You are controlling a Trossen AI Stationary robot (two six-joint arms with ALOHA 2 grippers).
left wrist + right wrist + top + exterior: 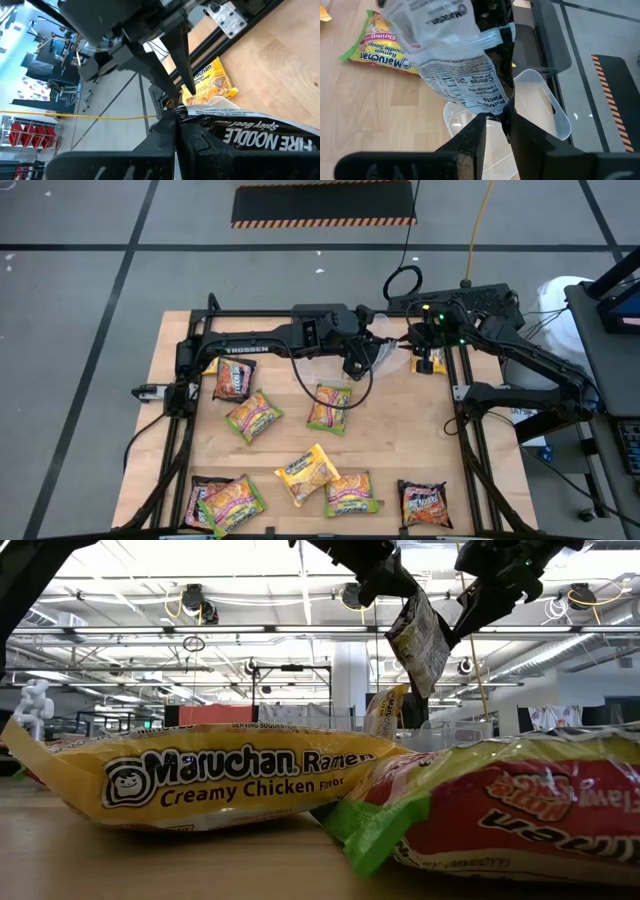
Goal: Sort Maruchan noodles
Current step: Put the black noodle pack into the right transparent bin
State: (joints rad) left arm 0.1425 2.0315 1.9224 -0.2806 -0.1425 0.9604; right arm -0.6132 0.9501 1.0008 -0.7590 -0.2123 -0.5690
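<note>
A dark Maruchan packet [420, 640], printed "Fire Noodle Spicy Beef", hangs in the air above the table's far middle [385, 352], held by my left gripper alone. My left gripper [357, 363] is shut on it from the left, and my right gripper [418, 345] is part open around it from the right. The right wrist view shows its pale back with nutrition print [465, 75]. Several other packets lie flat on the table: yellow [305, 473], green-edged [253, 416] and dark [425, 504]. My left gripper pinches the dark packet's crimped end [200, 116] between its two fingers, the packet lifted clear of the table. In the low view that end is uppermost [400, 602] and the packet hangs tilted below it. My right gripper has the packet's opposite lower edge [490, 112] between its fingers. It comes slanting from the table's right, and the packet is off the table above the tubs.
Clear plastic tubs [540, 100] stand under the held packet. A yellow packet [210, 85] lies beside the black frame rail [465, 430] on the right. A green-edged shrimp packet [380, 55] lies close by. More packets line the near edge, with bare wood mid-right.
</note>
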